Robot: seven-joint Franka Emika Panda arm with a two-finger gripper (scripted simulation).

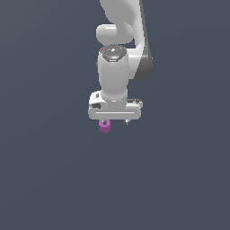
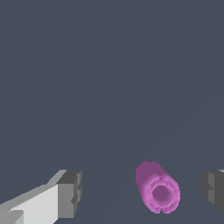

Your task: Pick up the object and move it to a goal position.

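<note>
Wrist view: magenta object [image 2: 158, 194] lying below my fingers [image 2: 70, 192], under one; my gripper [image 2: 142, 192] spread wide, holding nothing. Step: pre-grasp. Next, likely: centre, lower, close.

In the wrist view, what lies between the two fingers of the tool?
Nothing; the magenta piece lies below the fingers, under one of them, touching neither; the tool is open.

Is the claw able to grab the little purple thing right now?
Not yet. The claw is open, and the purple piece lies below its two fingers, under one of them. The fingers don't touch it yet, so they would need to centre over it, go down and close.
</note>
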